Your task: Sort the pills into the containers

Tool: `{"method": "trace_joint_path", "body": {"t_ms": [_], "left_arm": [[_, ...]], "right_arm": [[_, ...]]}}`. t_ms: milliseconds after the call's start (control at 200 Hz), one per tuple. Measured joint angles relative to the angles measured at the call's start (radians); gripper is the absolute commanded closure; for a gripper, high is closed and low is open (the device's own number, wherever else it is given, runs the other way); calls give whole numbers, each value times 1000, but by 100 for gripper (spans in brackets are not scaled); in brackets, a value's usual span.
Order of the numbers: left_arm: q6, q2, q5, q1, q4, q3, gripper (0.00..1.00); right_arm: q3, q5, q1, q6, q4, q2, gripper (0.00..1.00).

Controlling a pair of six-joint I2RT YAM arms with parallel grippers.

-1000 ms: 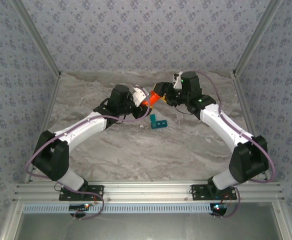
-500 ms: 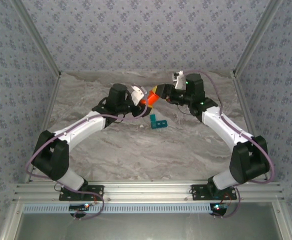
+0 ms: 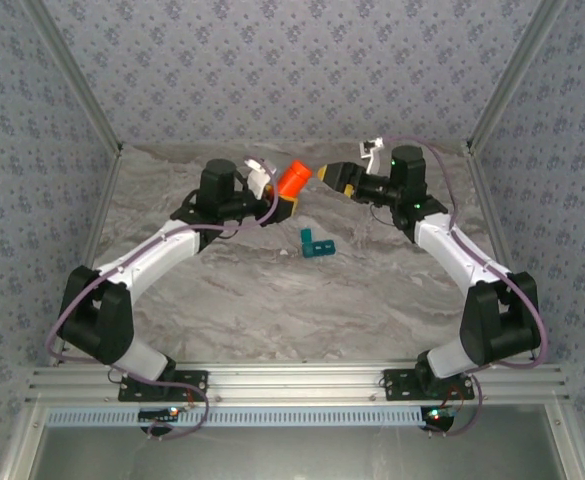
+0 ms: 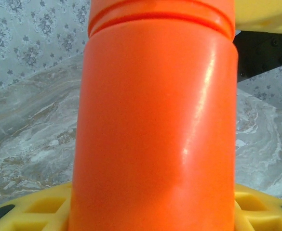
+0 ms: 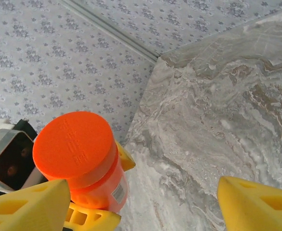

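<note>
Containers (image 3: 317,243) teal, on surface (image 3: 272,290) mid-field, between the arms; contents too small to tell. Left claw (image 3: 283,196) clamped on orange bottle (image 3: 294,178), cap on. Right claw (image 3: 333,175) spread wide, empty, just beside the cap.

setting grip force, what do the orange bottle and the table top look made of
The orange bottle: likely smooth, glossy plastic, going by its soft light streaks and a moulded groove near one end. The table top: marble or marble-print laminate, grey veins, dull sheen; cannot tell which.
</note>
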State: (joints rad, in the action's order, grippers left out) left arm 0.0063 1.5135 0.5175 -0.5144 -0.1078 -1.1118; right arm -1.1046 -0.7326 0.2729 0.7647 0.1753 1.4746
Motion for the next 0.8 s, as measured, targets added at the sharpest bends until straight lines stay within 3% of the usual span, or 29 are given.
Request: {"method": "trace_joint_path", "body": {"t_ms": [220, 435, 800], "left_arm": [[86, 0, -89, -44, 48, 0, 100], [135, 19, -122, -81, 84, -14, 100], [151, 34, -140, -84, 90, -25, 100]], "right_arm": [[-2, 103, 18, 167, -34, -11, 17], [-109, 197, 93, 208, -159, 21, 17], [-146, 248, 150, 211, -229, 30, 33]]}}
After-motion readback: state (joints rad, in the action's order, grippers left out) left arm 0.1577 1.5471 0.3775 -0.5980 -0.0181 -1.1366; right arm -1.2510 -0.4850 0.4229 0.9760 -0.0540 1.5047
